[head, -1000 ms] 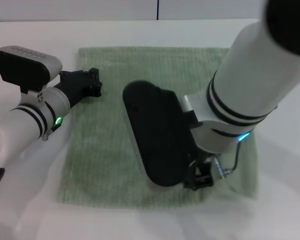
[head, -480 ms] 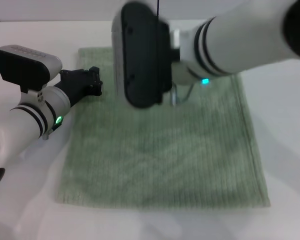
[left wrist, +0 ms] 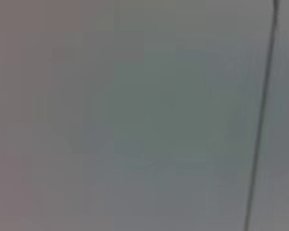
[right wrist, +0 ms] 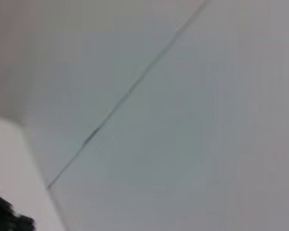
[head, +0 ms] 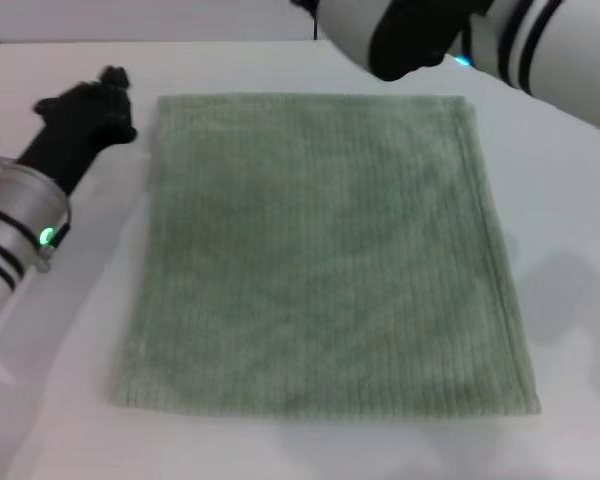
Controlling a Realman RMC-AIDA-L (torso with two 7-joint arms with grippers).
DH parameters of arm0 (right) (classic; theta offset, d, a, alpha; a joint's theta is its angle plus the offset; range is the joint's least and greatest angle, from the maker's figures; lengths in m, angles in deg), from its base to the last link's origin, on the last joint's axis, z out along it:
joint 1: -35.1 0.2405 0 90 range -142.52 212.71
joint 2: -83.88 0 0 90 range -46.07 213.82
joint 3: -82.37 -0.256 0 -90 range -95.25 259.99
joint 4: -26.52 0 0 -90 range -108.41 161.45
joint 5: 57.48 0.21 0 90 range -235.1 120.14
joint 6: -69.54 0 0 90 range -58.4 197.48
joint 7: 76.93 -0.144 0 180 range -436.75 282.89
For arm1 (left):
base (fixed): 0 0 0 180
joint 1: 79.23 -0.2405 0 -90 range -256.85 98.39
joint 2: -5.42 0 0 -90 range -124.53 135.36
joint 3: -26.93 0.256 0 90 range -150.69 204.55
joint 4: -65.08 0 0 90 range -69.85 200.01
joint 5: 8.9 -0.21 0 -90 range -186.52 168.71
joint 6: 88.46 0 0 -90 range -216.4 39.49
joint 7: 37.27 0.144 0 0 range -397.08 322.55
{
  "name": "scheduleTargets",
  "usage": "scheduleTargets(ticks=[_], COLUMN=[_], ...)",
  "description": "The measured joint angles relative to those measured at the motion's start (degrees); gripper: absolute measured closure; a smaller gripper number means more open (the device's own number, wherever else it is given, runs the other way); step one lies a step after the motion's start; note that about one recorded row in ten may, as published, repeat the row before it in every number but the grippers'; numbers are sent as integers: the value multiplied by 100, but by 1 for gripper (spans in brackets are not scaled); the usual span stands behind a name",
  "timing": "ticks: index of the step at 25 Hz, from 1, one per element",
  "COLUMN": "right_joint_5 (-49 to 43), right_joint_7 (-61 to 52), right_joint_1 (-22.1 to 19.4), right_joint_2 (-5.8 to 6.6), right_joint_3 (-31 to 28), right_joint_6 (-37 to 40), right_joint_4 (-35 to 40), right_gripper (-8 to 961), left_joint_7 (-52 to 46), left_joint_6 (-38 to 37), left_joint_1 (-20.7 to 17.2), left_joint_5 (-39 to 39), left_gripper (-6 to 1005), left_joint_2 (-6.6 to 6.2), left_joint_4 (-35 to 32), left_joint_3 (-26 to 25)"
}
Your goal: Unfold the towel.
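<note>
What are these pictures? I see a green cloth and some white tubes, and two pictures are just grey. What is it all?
The white tubes are a robot's two arms. The big picture comes from a camera on its head, looking down at a white table. On it lies a pale sage-green, square terry towel, spread out flat. The robot's left gripper, the black claw on the left, sits beside the towel's far left corner, not touching it. I cannot tell whether it is open. The right arm is lifted at the far right edge, its claw out of sight. Nothing is held. The two grey pictures come from cameras on the wrists; they show only plain pale surfaces with a thin dark line, and in one a bit of a black claw at the lower left.
</note>
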Motion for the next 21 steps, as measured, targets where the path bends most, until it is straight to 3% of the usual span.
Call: scheduleTargets(ticks=[4,5,9,12,13,15,17,18,19,21], right_joint_5=[13,13,20,58,66,89,231,488,488,752], right_joint_7=[-46,-69,-202,-289,-327,-338,-362,-376,-376,-393], right_joint_1=[-174,-203,-434,-580,-670,-705,-748,-761,-761,-740], right_joint_2=[-1,-2,-2,-2,-1,-1,0,4,4,6], right_joint_3=[46,53,76,104,151,173,250,348,348,449], right_joint_6=[701,818,1777,2763,3630,4083,4896,5692,5692,6483], right_joint_4=[-248,-279,-544,-883,-1296,-1499,-1911,-2337,-2337,-2789], right_gripper=[602,573,488,433,415,379,342,342,342,342], left_joint_7=[-7,-37,-55,-32,-32,-21,-21,-21,-21,-19], left_joint_6=[-341,-716,-953,-1406,-1406,-1503,-1537,-1537,-1537,-1632], left_joint_1=[-131,-254,-299,-407,-407,-419,-425,-425,-425,-446], left_joint_5=[0,3,4,8,8,9,9,9,9,9], left_gripper=[902,881,797,697,658,579,579,579,579,579], left_joint_2=[-6,-13,-14,-7,-7,-1,0,0,0,7], left_joint_4=[14,11,-29,-111,-111,-134,-137,-137,-137,-142], left_joint_3=[-99,-161,-168,-269,-269,-318,-340,-340,-340,-453])
